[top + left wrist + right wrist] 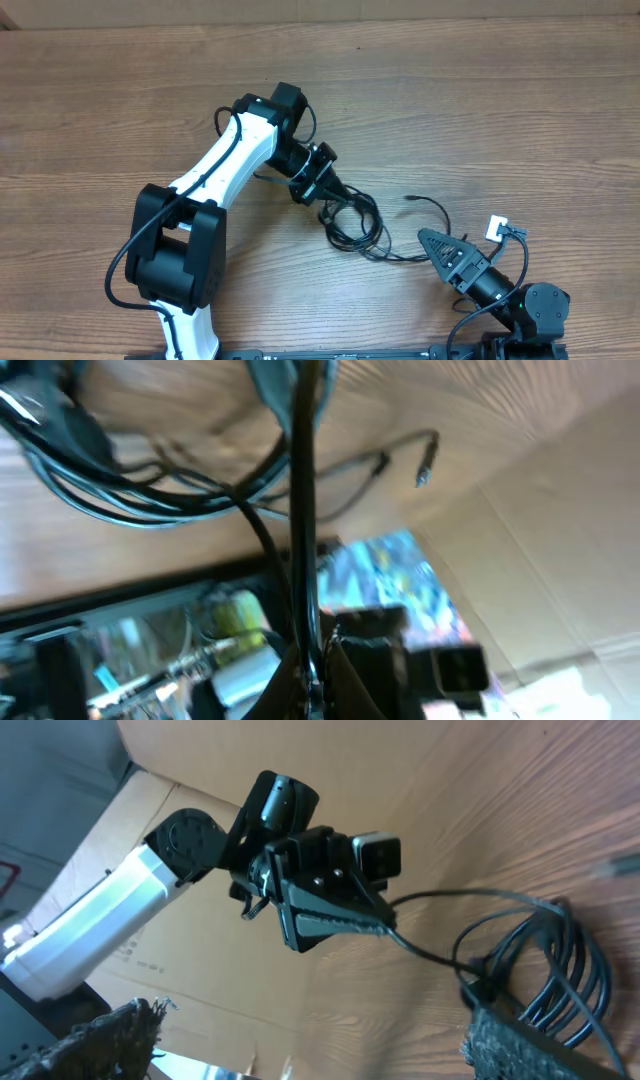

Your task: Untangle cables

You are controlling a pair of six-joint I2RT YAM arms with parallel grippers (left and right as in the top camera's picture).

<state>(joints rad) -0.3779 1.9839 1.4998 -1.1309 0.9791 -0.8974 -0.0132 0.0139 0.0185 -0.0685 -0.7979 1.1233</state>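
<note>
Black cables [352, 222]: thin cords hanging in a loose knot of overlapping loops above the counter [120, 90], directly beyond the tip of the left claw [337, 192] and between the two claws.
Left claw: closed down to a narrow point, pinching one strand at the near edge of the knot; the cord leaves its tip and curves off into the loops.
Left wrist view: a single black cord runs straight down into the pinch between the fingers [348, 682], with several blurred loops crossing just ahead of them.
Right claw [430, 240]: spread wide and holding nothing, aimed at the knot from the side opposite the left claw.
Right claw's own view: its two fingers sit far apart at the lower edge; the bundle of loops lies right by one of them, and whether it touches cannot be told.
Loose end [410, 198]: one strand arcs out of the knot, passes just ahead of the right claw's tip and stops above the bare wood, apart from both claws.
Plug [428, 460]: a small silver-tipped end hanging above the wood well ahead of the left claw, too blurred to say more.
Cardboard [200, 830]: brown sheet behind the left arm, past the counter's edge.
</note>
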